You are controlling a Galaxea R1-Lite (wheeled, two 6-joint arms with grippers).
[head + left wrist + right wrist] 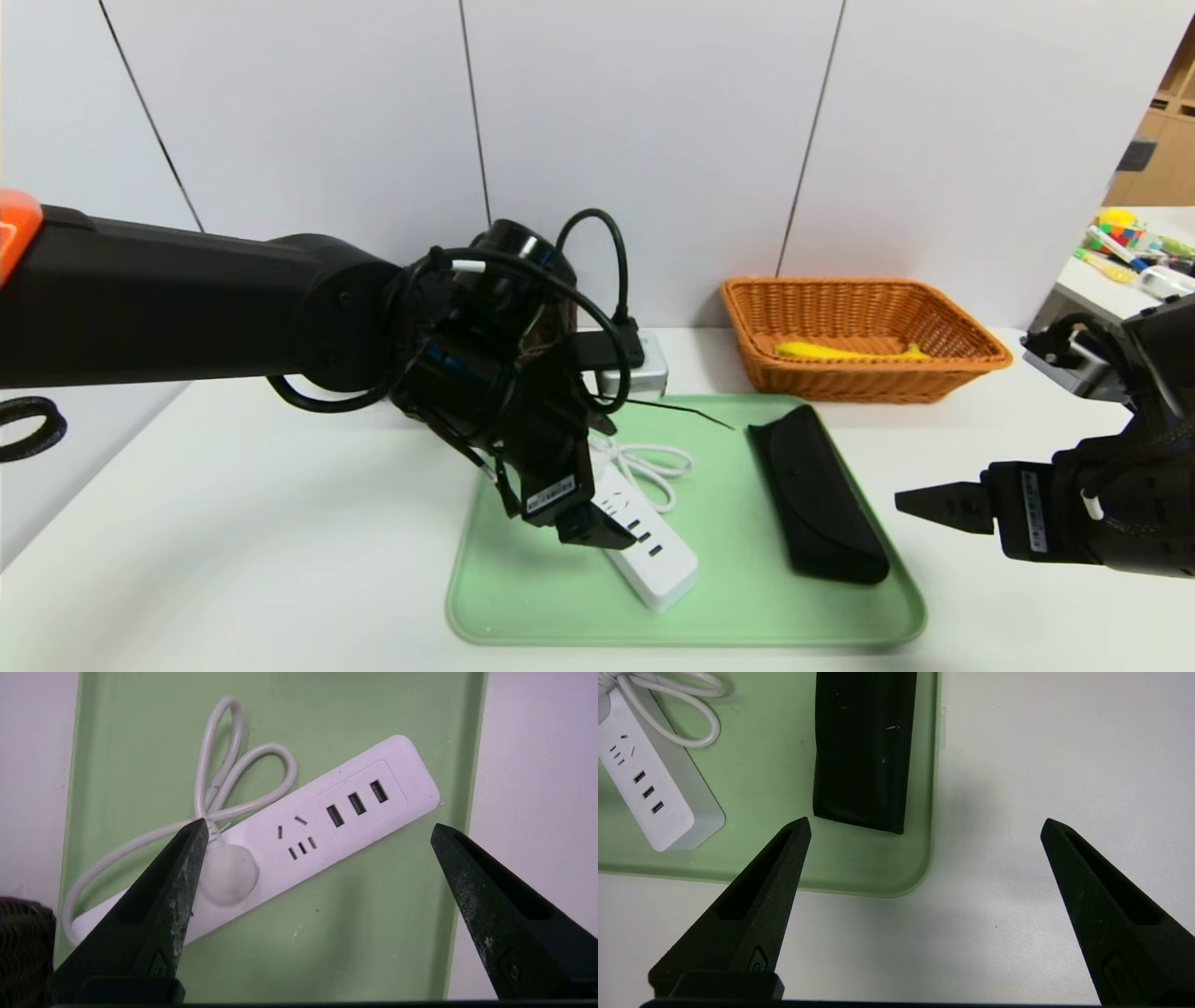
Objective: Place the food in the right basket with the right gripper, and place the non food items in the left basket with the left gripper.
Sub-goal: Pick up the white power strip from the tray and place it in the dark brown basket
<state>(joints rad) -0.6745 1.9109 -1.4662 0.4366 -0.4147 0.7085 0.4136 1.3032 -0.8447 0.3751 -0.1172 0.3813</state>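
The power strip (652,553) lies diagonally on the green tray (728,621), its socket face upward. A white plug (230,875) is seated in one of its outlets, and the attached white cable (284,784) is gathered in loops beside the strip, resting partly on the tray. Three rectangular ports (357,803) are set in a row near one end of the strip. The left gripper (616,481) is positioned above the strip, with its fingers (476,896) spread wide and nothing held between them. A black case (822,499) lies lengthwise on the same tray, near its right edge, apart from the strip. The right gripper (927,823) is located to the right of the tray, above the white worktop (280,541); its fingers are likewise spread and hold nothing. Behind the tray, toward the right, stands the right basket (859,381), an orange-brown woven unit containing a yellow banana (826,351). A dark woven basket (23,952) is partly visible beside the tray in the left wrist view; its contents cannot be determined. A white wall (653,140) with dark seams rises behind the worktop.
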